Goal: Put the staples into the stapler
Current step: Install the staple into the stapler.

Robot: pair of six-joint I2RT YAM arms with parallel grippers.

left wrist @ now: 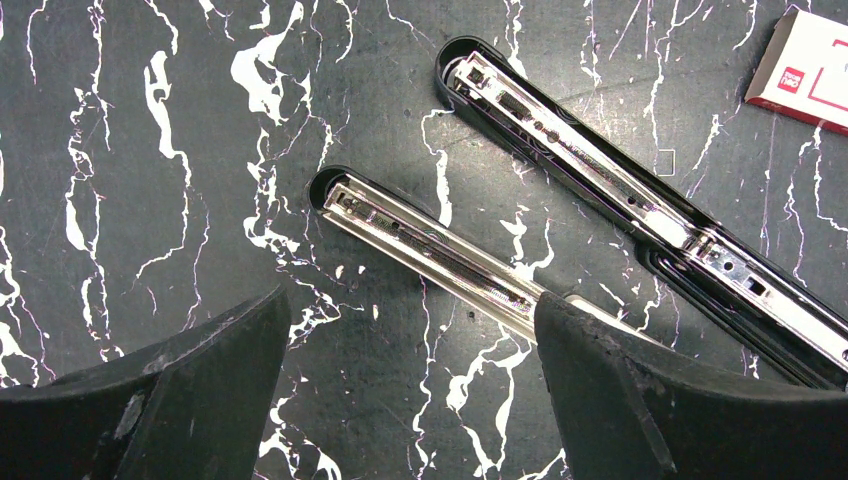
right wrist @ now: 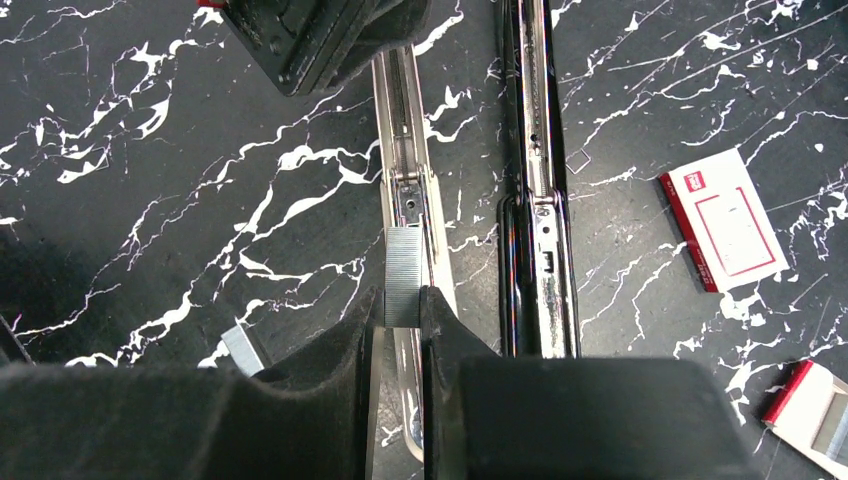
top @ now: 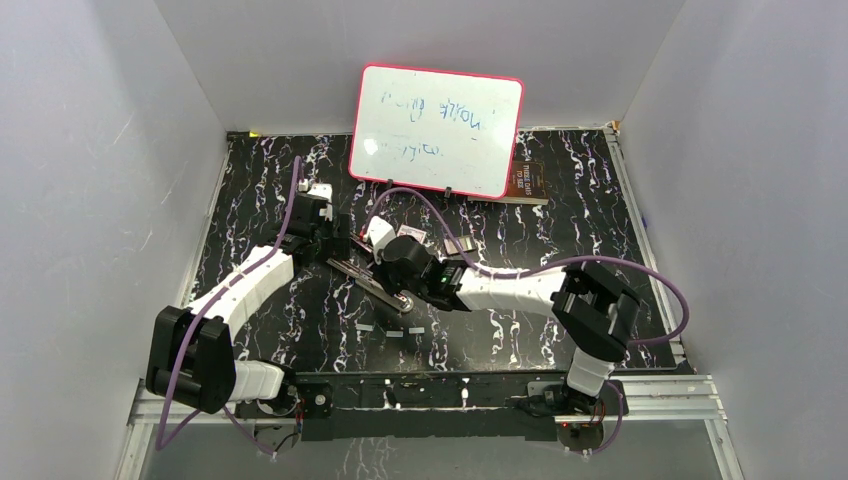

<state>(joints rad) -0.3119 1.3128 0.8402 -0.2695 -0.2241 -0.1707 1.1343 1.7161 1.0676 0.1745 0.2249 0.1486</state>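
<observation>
The black stapler [right wrist: 537, 150] lies opened flat on the marbled table, beside a light-coloured one with a shiny metal rail [right wrist: 405, 130]. My right gripper [right wrist: 402, 310] is shut on a short grey strip of staples [right wrist: 403, 265], held directly over the rail near its hinge end. Another strip of staples [right wrist: 243, 350] lies on the table to the left. My left gripper [left wrist: 412, 330] is open above the table with nothing between its fingers; its right finger [left wrist: 640, 390] hangs over the rail [left wrist: 430, 250], with the black stapler beyond. In the top view both grippers meet over the staplers [top: 370, 280].
A small white box with a red label [right wrist: 730, 220] lies right of the staplers, and a second one [right wrist: 810, 400] sits nearer. Loose staple strips [top: 394, 334] lie toward the front. A whiteboard [top: 437, 130] leans at the back wall with a brown box [top: 525, 182] beside it.
</observation>
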